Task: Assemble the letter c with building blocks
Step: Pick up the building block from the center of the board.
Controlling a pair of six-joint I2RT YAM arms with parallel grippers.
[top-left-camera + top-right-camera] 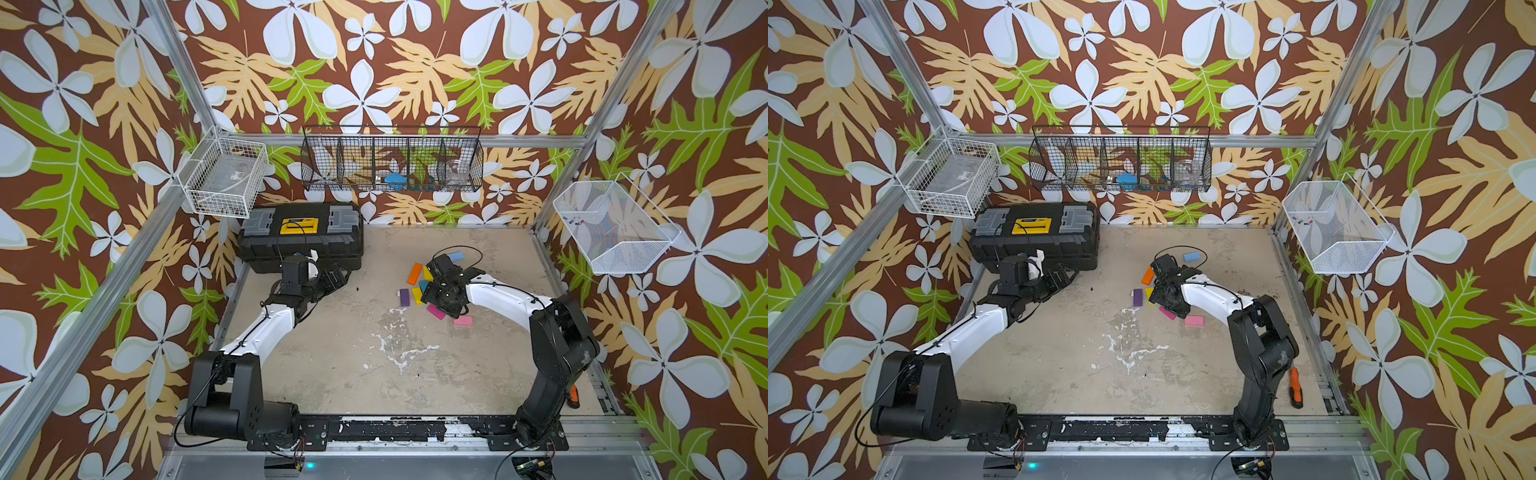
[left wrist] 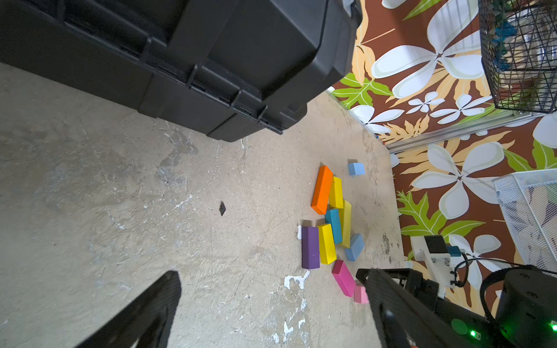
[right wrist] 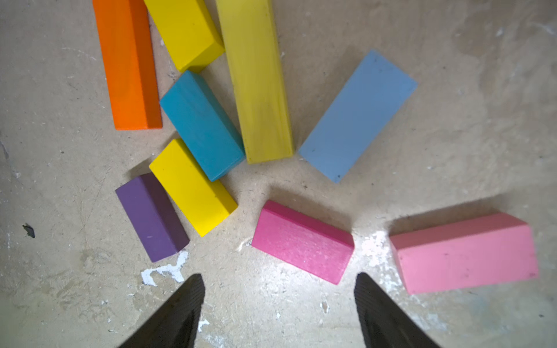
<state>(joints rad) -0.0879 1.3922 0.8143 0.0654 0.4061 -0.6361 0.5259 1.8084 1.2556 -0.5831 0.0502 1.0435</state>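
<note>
**Bimanual cell, seen from overhead and from both wrists.** The building blocks (image 1: 417, 295) lie in a loose cluster on the desk (image 1: 374, 374), right of centre, under the wrist of the right arm (image 1: 498, 293).

*Right wrist view:* the right pincer (image 3: 278, 281) stands open. Its two dark fingertips (image 3: 187, 301) are spread with only bare desk between them — it grips nothing.
- Just ahead of the fingertips lies the magenta block (image 3: 301, 241). The pink block (image 3: 464, 253) lies beside it, a narrow gap apart.
- Farther on, the purple block (image 3: 150, 217) touches a yellow block (image 3: 193, 186), which in turn touches the teal block (image 3: 202, 126). The teal block's far side meets the long yellow block (image 3: 256, 81).
- The orange block (image 3: 129, 66) and a short yellow block (image 3: 187, 30) lie alongside this group. A light blue block (image 3: 358, 117) lies tilted just beside the long one's end.
- A lone light blue block (image 1: 455, 256) rests apart from the cluster, nearer the back wall (image 1: 374, 62) (in both top views the right arm hides part of the cluster).

*Left wrist view:* the left pincer (image 2: 268, 275) is open wide and empty — it sits near the black toolbox (image 1: 299, 241), well apart from the blocks.

An orange-handled screwdriver (image 1: 1296, 386) lies at the desk's right edge, beside the right arm's base.
</note>
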